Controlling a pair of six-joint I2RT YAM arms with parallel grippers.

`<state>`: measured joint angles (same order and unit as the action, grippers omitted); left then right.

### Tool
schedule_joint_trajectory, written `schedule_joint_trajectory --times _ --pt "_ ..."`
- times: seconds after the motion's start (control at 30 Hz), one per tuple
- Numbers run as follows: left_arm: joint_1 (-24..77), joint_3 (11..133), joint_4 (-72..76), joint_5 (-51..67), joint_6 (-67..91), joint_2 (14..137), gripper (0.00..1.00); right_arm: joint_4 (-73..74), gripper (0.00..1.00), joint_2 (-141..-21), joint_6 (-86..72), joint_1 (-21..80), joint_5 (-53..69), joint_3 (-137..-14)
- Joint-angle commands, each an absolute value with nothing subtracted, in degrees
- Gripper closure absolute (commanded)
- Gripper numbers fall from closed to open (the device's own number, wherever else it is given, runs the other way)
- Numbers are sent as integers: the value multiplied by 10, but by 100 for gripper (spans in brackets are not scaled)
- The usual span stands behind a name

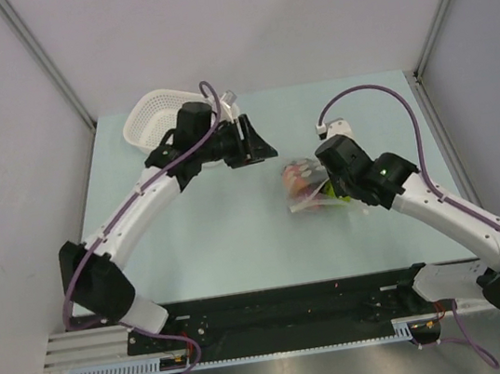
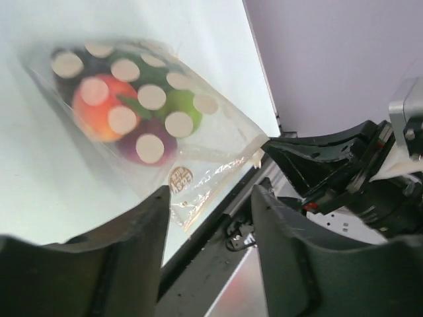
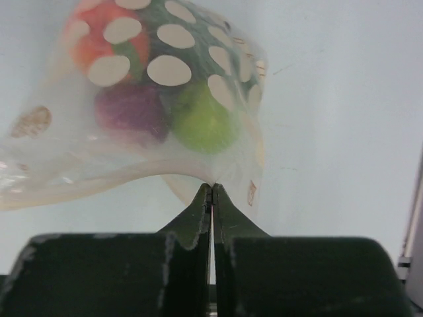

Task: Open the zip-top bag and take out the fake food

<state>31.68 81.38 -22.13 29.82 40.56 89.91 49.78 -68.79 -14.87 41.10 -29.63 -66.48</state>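
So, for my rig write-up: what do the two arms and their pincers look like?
The left arm and right arm share white links, black joints and black bases, with a purple cable clipped along each. A green light glows by the right wrist. The left pincer and right pincer have dark, chunky fingers.

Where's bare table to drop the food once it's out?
Widest bare patch: the middle of the table, nearer than the bag. Smaller strip at the far edge, between left gripper and purple cable. Crowded: basket corner, and around the right gripper pinching the bag.
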Motion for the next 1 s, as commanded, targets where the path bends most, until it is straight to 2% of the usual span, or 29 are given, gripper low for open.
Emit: schedule_joint_trajectory --times 0.0,0.03,0.17,0.23,0.33,0.43,0.53,0.67,0.77,0.8,0.97 --pt "317 816 -248 265 328 801 49 532 100 -679 -216 417 -242 -707" --pt "319 796 -244 274 325 788 54 531 100 -686 -223 417 -207 -712" --pt "337 724 -214 296 343 721 57 533 100 -757 -278 414 -122 -751" --pt "352 687 -218 286 358 693 57 527 100 -773 -300 414 -89 -774" --pt "373 641 -250 263 381 665 49 513 100 -799 -321 404 -39 -793" --pt "381 599 -279 252 418 653 46 500 100 -813 -338 388 -6 -794" --pt "388 562 -278 238 465 646 55 486 100 -810 -363 379 32 -784" --pt "397 485 -124 229 557 635 58 444 100 -795 -416 366 77 -750" --pt "399 445 -33 214 619 654 54 418 100 -780 -465 354 126 -728" --pt "399 440 -16 207 622 663 51 413 100 -776 -470 352 134 -726" --pt "399 440 85 197 611 742 50 403 100 -751 -468 330 141 -712"
